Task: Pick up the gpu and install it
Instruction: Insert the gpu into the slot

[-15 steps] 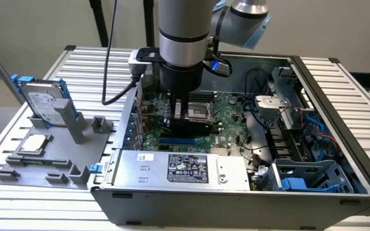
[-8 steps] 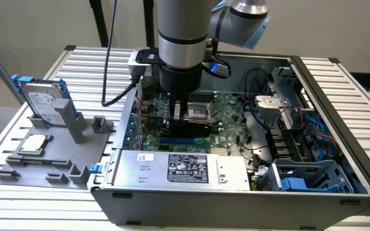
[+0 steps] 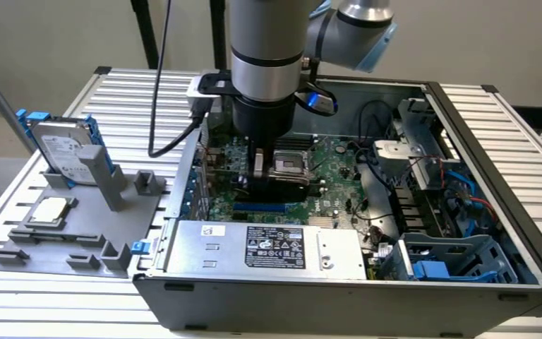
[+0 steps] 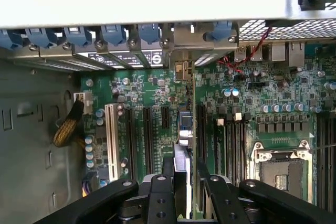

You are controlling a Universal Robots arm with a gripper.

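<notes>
In the wrist view the gpu appears edge-on as a thin upright card. Its silver end bracket reaches the rear slot openings of the case. My gripper is shut on the card, with a black finger on either side of it. The card stands in line with the black expansion slots of the green motherboard; I cannot tell whether it is seated. In the exterior view the gripper is lowered deep into the open computer case, over the motherboard, and partly hides the card.
A silver hard drive with blue rails and a small square CPU chip rest on the grey fixture outside the case. Inside are the power supply, the CPU socket, a white slot, loose cables and a drive cage.
</notes>
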